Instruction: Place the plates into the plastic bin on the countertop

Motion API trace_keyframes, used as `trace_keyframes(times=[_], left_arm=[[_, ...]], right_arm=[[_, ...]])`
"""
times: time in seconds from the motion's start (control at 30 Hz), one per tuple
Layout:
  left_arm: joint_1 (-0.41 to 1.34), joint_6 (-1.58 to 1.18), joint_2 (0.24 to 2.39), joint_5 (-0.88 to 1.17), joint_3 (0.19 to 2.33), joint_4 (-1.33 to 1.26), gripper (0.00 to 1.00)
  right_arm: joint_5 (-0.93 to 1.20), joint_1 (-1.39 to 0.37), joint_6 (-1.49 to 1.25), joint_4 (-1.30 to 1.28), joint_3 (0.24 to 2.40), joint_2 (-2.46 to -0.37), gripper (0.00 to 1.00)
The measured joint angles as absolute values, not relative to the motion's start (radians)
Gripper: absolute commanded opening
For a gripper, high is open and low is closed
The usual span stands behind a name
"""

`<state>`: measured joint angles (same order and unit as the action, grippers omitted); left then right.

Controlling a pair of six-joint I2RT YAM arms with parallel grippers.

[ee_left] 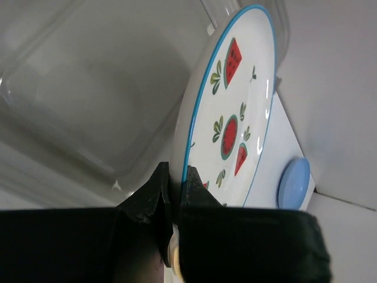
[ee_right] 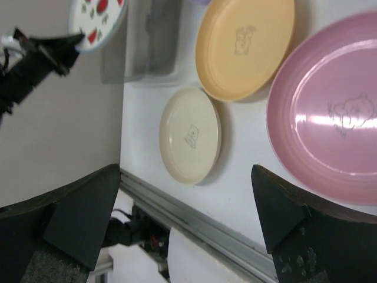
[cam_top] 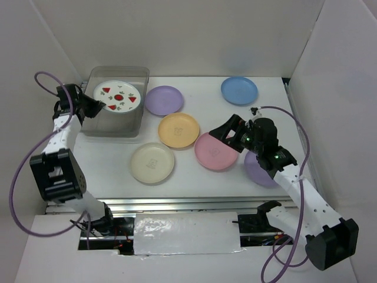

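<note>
Wherever visible, white countertop (cam_top: 197, 97), white walls (cam_top: 194, 35).

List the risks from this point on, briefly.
1. The left jaws pinch the fruit-print plate only by its rim, over the plastic bin; it may slip or land tilted against a wall.
2. The right jaws stand open over the pink plate, which lies close to the yellow-orange plate; gripping its rim may shove that neighbour.
</note>
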<state>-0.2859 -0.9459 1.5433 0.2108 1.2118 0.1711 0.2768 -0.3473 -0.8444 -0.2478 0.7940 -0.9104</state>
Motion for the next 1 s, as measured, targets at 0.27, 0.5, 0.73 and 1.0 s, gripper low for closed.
trace_keyframes(times=[0.27,0.5,0.73,1.0], left_arm=[[-0.298,-0.911,1.966,0.133,1.604,0.267,0.00],[-0.291,-0.891,2.113,0.135,1.731,0.316,0.50],[-0.258,-0.889,2.117,0.130,1.797,0.343,0.99],[-0.234,-0.898,2.087,0.028,1.977,0.649,0.99]], right_arm=[[0.391,-0.410,-0.851,-0.165,0.748,-0.940,1.00],[0.450,-0.469,-0.837,-0.113,0.752,-0.942,1.00],[0.453,-0.542,-0.816,-0.081,0.756,-1.002,1.00],[0.197,-0.769,-0.781,-0.179,0.937,-1.256,1.00]])
